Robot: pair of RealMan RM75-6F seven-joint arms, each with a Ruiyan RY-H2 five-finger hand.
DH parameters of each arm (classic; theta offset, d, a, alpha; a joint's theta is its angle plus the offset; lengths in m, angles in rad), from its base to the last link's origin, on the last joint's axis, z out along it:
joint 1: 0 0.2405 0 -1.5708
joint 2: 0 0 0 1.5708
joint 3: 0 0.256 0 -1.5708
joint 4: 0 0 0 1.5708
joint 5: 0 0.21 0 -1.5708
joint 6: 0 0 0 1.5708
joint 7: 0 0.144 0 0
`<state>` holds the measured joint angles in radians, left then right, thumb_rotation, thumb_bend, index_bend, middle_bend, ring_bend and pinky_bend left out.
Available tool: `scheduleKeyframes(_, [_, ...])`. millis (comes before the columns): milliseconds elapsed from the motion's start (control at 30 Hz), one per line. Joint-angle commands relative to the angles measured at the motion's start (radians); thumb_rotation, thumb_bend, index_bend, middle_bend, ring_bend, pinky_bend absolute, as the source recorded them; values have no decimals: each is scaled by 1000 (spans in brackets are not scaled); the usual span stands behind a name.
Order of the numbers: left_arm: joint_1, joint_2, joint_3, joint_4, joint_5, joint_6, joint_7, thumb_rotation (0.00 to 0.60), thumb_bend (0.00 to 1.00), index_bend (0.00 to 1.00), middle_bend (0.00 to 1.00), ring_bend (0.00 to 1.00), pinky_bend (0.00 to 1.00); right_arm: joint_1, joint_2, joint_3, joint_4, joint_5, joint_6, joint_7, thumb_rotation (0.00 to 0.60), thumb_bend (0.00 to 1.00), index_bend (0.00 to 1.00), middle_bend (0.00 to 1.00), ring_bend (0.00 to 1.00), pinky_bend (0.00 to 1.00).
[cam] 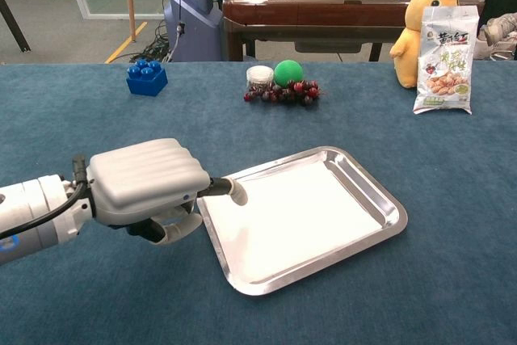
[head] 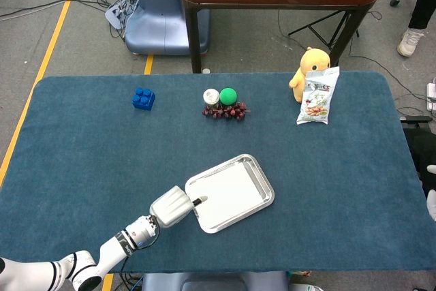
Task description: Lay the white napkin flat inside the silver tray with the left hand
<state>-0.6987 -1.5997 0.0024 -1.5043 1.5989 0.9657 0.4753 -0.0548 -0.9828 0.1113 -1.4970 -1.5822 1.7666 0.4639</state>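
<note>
The silver tray point(head: 263, 182) point(cam: 391, 209) lies at the near middle of the blue table. The white napkin point(head: 231, 193) point(cam: 297, 214) is spread flat inside it and covers its floor. My left hand point(head: 173, 206) point(cam: 149, 183) sits just off the tray's left end, knuckles up and fingers curled under. One fingertip point(cam: 237, 191) reaches over the left rim at the napkin's edge. Whether it touches the cloth I cannot tell. Nothing shows in the hand. The right hand appears in neither view.
At the far side are a blue block point(head: 143, 98) point(cam: 147, 77), a white cup point(head: 211, 96), a green ball point(head: 227, 95) and dark grapes point(head: 226, 111). A yellow plush point(head: 310, 63) and a snack bag point(head: 317, 96) stand far right. A brown table stands beyond.
</note>
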Motion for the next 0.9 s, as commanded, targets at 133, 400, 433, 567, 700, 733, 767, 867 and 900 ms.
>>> scheduleKeyframes(133, [-23,24,-7,-40,-35,-49,75,600,648,259,1000,917,968,0,0,0,0,0,-1,0,600,506,322,372,239,258])
scheduleKeyframes(400, [-32,27,-9,-73,-74,-70,136,600,657,268,1000,918,968,0,0,0,2,0,-1,3,600,506,322,372,239,258])
scheduleKeyframes(433, [-32,27,-7,-74,-76,-71,138,600,657,269,1000,918,968,0,0,0,2,0,-1,3,600,506,322,372,239,258])
scheduleKeyframes(567, [-37,21,-4,-76,-82,-76,149,600,656,272,1000,918,968,0,0,1,2,1,-2,3,600,506,322,372,238,258])
scheduleKeyframes(700, [-40,15,1,-74,-88,-80,161,600,656,279,1000,918,968,-1,0,1,2,1,-1,5,600,506,322,372,239,258])
scheduleKeyframes(733, [-40,14,2,-74,-90,-81,162,600,656,279,1000,918,968,-1,0,2,2,2,-1,6,600,506,322,372,239,258])
scheduleKeyframes(767, [-41,13,3,-73,-91,-82,164,600,657,279,1000,918,968,-1,0,2,3,3,-1,7,600,506,322,372,239,258])
scheduleKeyframes(867, [-43,7,3,-72,-97,-84,172,600,656,280,1000,918,968,-1,1,2,5,4,-2,11,600,506,322,372,238,258])
scheduleKeyframes(900, [-45,4,3,-72,-100,-85,174,600,656,280,1000,918,968,-1,1,2,5,4,-2,12,600,506,322,372,239,258])
